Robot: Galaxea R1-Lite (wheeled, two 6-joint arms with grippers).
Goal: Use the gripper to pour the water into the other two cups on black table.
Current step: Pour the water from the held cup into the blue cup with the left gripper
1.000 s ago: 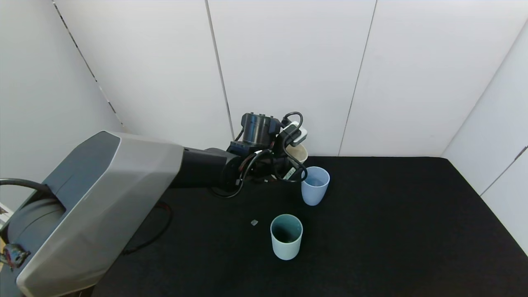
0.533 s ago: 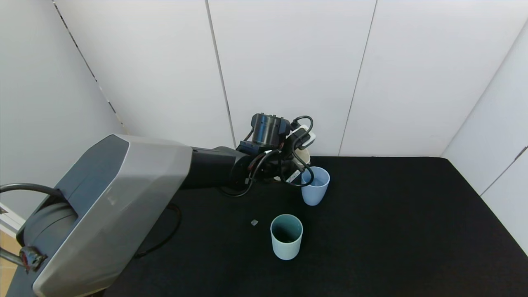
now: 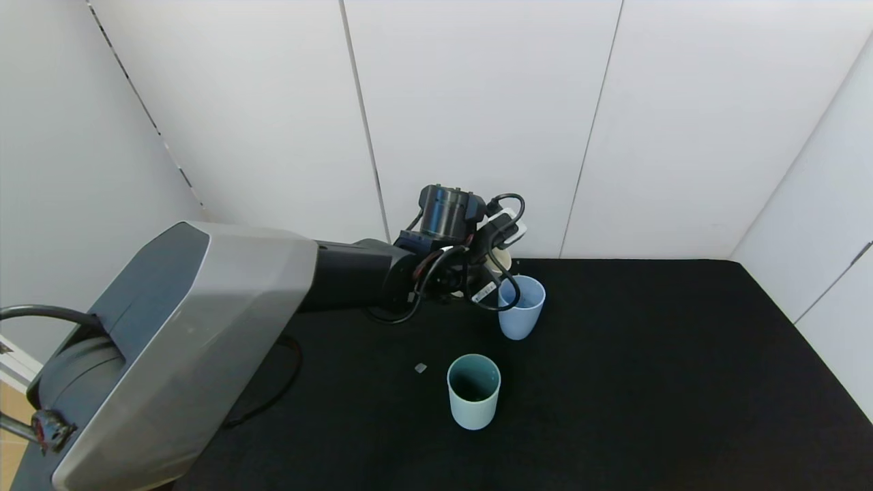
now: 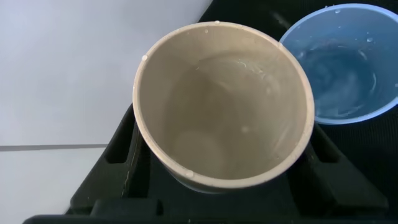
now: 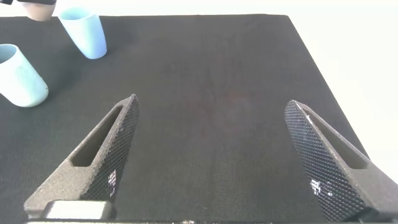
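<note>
1. One wide matte black counter (image 3: 648,382) with a felt-like surface carries everything; white wall panels stand behind it.

2. One left arm reaches across the counter's far left side. Its left gripper (image 3: 492,271) sits at the back edge, just beside the blue cup. The right gripper (image 5: 217,162) shows only in its own wrist view, hanging over a bare stretch of counter well apart from the cups.

3. Three handleless plastic tumblers in all:
   - One periwinkle blue tumbler (image 3: 522,307) stands upright near the back of the counter. The left wrist view shows its inside (image 4: 342,68) wet, with a faint clear sheen of water (image 4: 336,78) at the bottom and droplets on the wall.
   - One pale teal tumbler with a darker teal inside (image 3: 473,390) stands upright nearer the robot, apart from the blue one.
   - One beige cream tumbler (image 4: 224,106) is in the left jaws, above and touching-close to the blue tumbler's rim as seen from the wrist. Droplets cling to its inner wall; how much liquid it holds cannot be told.

4. Jaws: the left pair is clamped around the cream tumbler, one black finger (image 4: 124,155) on each side. The right pair stands wide apart, both textured fingers (image 5: 106,155) bare, touching nothing.

5. One small grey fleck (image 3: 420,368) lies on the counter left of the teal tumbler.
</note>
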